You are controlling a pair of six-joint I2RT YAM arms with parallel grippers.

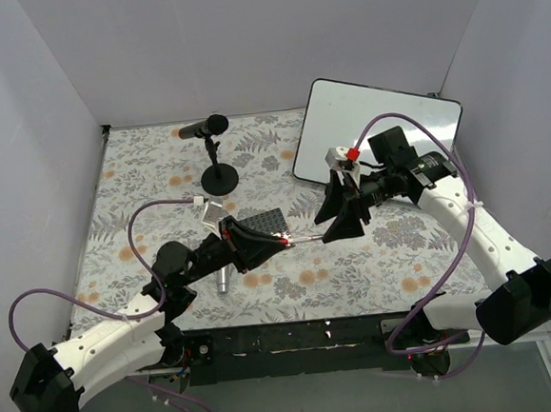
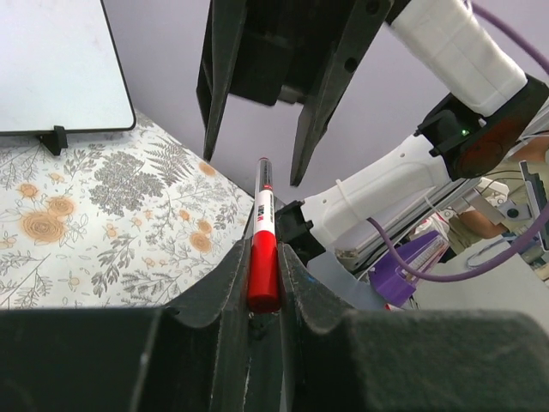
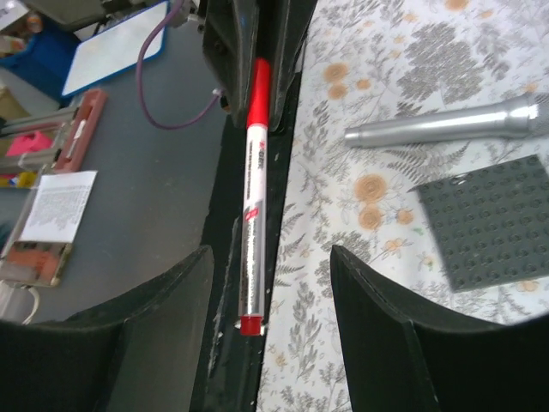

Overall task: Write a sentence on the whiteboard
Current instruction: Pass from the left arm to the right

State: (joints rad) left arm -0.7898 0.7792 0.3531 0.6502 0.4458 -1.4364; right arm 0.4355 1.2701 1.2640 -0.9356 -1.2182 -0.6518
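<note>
The whiteboard [image 1: 331,125] is stood at the far right of the floral surface [image 1: 140,178], propped on small black feet. A red marker [image 2: 264,232] is clamped by its thick red end in the left jaws, well apart from the board. The right jaws are spread wide on either side of the marker's other end, and it is not touched by them. A dark studded plate [image 3: 493,219] and a silver cylinder [image 3: 446,124] are laid on the surface nearby.
</note>
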